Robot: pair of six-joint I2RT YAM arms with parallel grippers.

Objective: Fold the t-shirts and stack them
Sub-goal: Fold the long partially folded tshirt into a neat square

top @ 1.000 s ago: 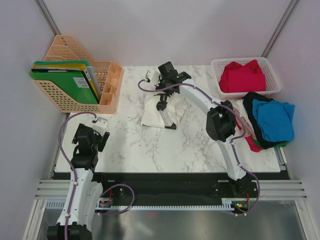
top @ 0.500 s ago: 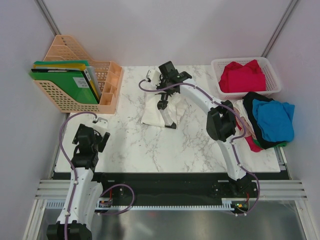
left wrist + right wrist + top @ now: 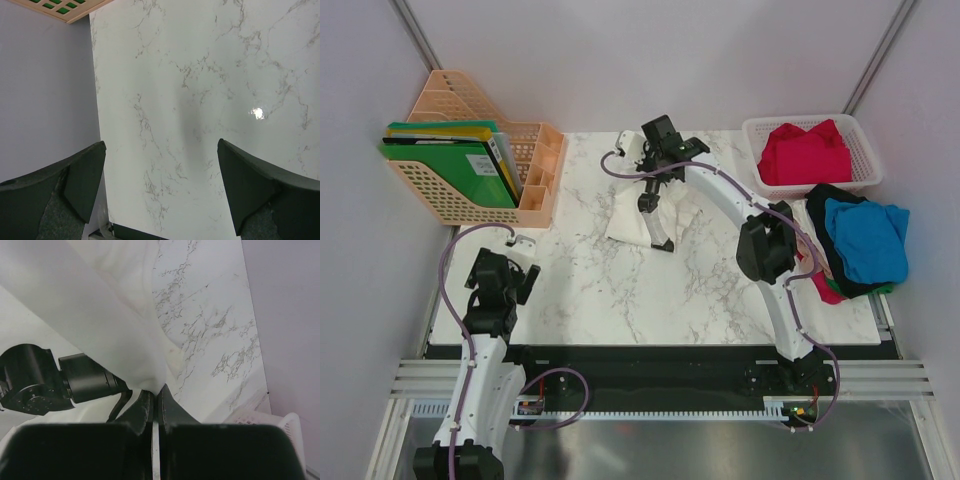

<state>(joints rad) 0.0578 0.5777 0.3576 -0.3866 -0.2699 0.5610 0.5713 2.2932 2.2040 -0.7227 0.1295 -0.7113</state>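
Observation:
A white t-shirt (image 3: 628,218) hangs bunched over the back middle of the marble table (image 3: 620,290). My right gripper (image 3: 650,198) is shut on an edge of it and holds it up; in the right wrist view the fingertips (image 3: 156,390) pinch the white cloth (image 3: 100,305). A red t-shirt (image 3: 805,150) lies in the white mesh basket (image 3: 865,170). A bright blue t-shirt (image 3: 865,235) lies on a black one (image 3: 825,200) at the right edge. My left gripper (image 3: 513,275) is open and empty over bare marble (image 3: 160,165).
An orange rack (image 3: 535,190) with green folders (image 3: 450,165) stands at the back left. Grey walls close in the left, back and right. The basket's corner (image 3: 285,427) shows in the right wrist view.
My right gripper has shifted slightly right and back with the white t-shirt, dragging the cloth along. The left arm has not moved.

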